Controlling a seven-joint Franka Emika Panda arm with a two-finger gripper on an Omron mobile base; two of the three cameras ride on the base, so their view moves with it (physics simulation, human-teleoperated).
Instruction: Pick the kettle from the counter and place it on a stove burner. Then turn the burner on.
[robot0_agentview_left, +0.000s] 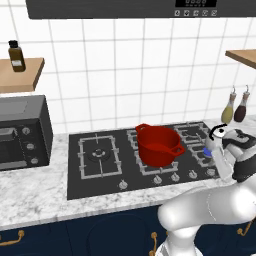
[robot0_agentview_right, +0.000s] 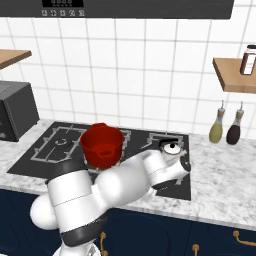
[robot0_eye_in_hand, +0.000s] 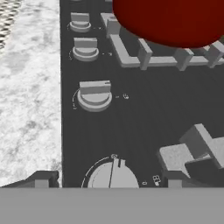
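The small silvery kettle (robot0_agentview_left: 216, 138) with its black arched handle stands on the right-hand burner of the black stove (robot0_agentview_left: 100, 175), partly hidden by my wrist. From the right base camera the kettle (robot0_agentview_right: 171, 148) peeks over my forearm. A small blue patch (robot0_agentview_left: 207, 151) shows on the grate beside its base. My gripper (robot0_eye_in_hand: 109, 180) is open low over the stove's front strip, its fingertips (robot0_eye_in_hand: 42, 178) either side of a round grey burner knob (robot0_eye_in_hand: 111, 175). In the left base view my gripper (robot0_agentview_left: 216, 168) is at the rightmost knob.
A red two-handled pot (robot0_agentview_left: 157, 144) sits on the middle burner, and the red pot (robot0_eye_in_hand: 170, 19) looms close ahead of my hand. Four more knobs (robot0_eye_in_hand: 93, 94) line the strip. The marble counter (robot0_agentview_left: 35, 192) edges the stove. A microwave (robot0_agentview_left: 22, 132) stands left, two bottles (robot0_agentview_right: 225, 127) right.
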